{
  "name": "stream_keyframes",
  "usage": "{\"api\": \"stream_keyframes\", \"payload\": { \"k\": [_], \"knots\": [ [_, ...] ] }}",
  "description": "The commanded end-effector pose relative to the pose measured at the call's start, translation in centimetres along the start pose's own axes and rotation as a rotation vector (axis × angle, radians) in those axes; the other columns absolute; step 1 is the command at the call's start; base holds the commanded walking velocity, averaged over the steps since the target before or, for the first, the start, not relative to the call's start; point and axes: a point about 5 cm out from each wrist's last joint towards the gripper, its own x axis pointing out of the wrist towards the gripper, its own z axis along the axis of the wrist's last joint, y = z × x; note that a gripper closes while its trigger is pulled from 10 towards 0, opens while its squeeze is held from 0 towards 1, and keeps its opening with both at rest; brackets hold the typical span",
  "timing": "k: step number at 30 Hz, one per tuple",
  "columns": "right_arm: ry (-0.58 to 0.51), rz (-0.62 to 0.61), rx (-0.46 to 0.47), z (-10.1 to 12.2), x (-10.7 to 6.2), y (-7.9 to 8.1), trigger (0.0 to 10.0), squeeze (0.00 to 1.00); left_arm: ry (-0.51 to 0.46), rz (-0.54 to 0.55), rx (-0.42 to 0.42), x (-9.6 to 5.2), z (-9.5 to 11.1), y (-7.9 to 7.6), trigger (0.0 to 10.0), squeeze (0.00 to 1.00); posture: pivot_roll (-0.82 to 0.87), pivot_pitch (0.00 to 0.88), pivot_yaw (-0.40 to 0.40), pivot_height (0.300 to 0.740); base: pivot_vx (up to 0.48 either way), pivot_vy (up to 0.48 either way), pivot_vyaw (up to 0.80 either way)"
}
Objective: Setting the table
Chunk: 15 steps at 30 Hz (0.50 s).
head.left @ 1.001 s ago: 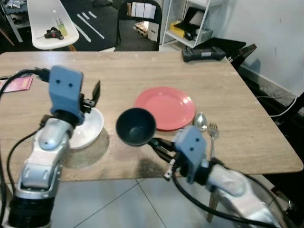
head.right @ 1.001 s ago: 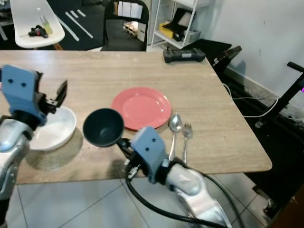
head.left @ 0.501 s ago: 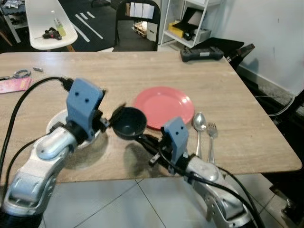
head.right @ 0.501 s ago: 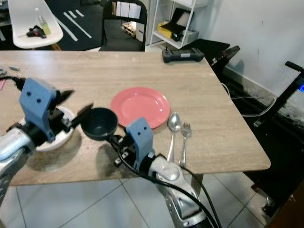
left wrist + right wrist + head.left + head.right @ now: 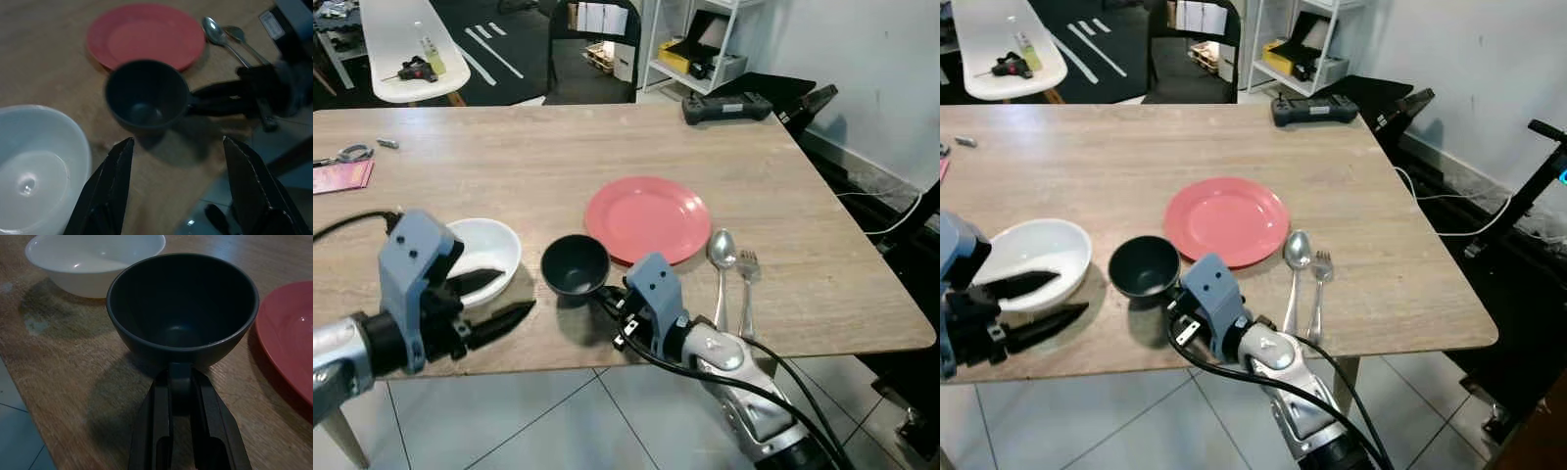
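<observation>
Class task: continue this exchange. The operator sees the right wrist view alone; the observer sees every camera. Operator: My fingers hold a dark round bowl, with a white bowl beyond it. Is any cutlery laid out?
Observer: Yes. A metal spoon and a metal fork lie side by side, just right of the round red plate.
Operator: Where is the other arm?
Observer: The left gripper is open, low by the table's near edge. It is in front of the white bowl and points toward the dark bowl.
Operator: Anything at the far side?
Observer: A black handheld controller lies near the far right corner of the wooden table.
</observation>
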Motion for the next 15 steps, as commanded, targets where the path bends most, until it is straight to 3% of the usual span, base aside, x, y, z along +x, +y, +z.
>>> {"api": "stream_keyframes", "payload": {
  "k": [1,7,8,15],
  "knots": [
    [0.056,0.003,0.011,-1.3,0.1,0.3,10.0,0.0,0.023,-0.024,-0.004,-0.1,-0.3,-0.5,10.0,0.0,0.05,0.074,0.064,0.74,0.0,0.0,0.0],
    [0.019,-0.042,-0.01,-0.5,0.1,-0.4,10.0,0.0,0.055,-0.013,-0.024,-0.4,-0.9,-0.5,10.0,0.0,0.05,0.073,0.06,0.74,0.0,0.0,0.0],
    [-0.005,-0.074,-0.016,0.0,0.0,-0.9,10.0,1.0,0.054,-0.009,-0.026,-0.3,-0.9,-0.3,10.0,0.0,0.05,0.072,0.06,0.74,0.0,0.0,0.0],
    [-0.108,-0.135,-0.03,2.6,-1.3,-2.0,10.0,1.0,0.056,-0.018,-0.036,0.0,-1.0,-0.6,10.0,0.0,0.04,0.073,0.062,0.74,0.0,0.0,0.0]
  ]
}}
